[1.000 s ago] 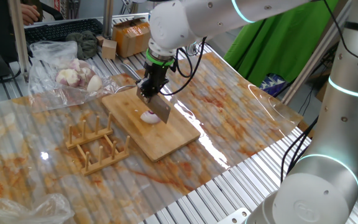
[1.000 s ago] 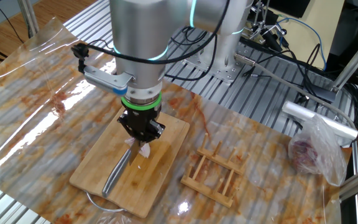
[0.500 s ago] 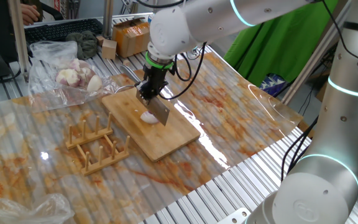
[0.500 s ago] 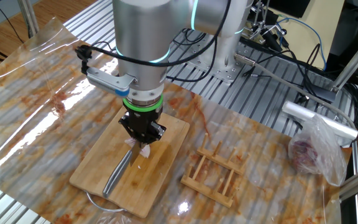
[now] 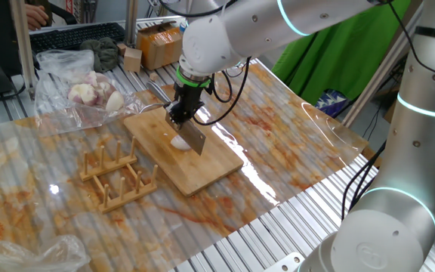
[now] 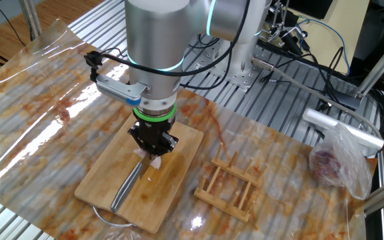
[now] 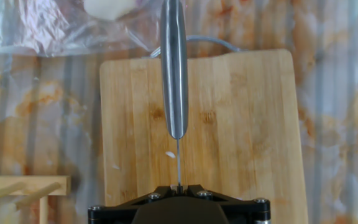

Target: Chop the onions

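While hand (image 5: pixel 181 115) grips knife (image 5: pixel 193 136) | onion (image 5: pixel 180 141) directly beneath blade

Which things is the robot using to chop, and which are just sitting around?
For the job: gripper, knife, onion piece, bamboo board.
Just lying about: wooden rack, bag of whole bulbs, cardboard box.
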You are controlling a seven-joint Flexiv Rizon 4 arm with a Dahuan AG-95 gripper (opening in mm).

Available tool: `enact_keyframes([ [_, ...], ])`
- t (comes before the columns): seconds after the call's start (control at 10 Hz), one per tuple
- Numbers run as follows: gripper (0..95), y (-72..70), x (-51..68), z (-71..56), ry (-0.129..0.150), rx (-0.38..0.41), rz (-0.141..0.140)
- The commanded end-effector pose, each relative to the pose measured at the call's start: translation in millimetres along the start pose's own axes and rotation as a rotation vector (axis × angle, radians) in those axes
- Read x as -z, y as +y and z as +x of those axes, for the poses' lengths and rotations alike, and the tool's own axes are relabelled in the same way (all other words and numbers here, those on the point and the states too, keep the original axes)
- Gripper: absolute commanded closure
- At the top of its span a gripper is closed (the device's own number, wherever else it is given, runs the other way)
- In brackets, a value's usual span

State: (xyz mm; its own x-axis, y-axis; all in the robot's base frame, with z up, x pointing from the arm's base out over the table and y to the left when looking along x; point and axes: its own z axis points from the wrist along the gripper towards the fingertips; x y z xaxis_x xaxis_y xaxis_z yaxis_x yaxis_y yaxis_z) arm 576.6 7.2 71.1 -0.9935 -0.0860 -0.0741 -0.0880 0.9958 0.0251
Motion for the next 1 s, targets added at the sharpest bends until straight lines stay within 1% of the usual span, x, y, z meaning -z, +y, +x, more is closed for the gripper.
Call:
enact_keyframes([
  [0.1,95.0,0.3,-3.7,0.6,-0.007,-0.005,0.002],
  [0.2,95.0,0.4,-7.8,1.6,-0.015,-0.007,0.003],
  [0.3,95.0,0.2,-16.1,3.2,-0.023,-0.007,0.006],
  [0.4,95.0,0.1,-18.4,3.6,-0.026,-0.008,0.007],
  [0.6,95.0,0.2,-17.8,3.6,-0.027,-0.015,0.005],
  [0.8,95.0,0.4,-18.3,4.4,-0.035,-0.019,0.010],
  [0.9,95.0,0.4,-18.5,4.5,-0.032,-0.017,0.012],
  [1.0,95.0,0.4,-18.5,4.6,-0.029,-0.017,0.008],
])
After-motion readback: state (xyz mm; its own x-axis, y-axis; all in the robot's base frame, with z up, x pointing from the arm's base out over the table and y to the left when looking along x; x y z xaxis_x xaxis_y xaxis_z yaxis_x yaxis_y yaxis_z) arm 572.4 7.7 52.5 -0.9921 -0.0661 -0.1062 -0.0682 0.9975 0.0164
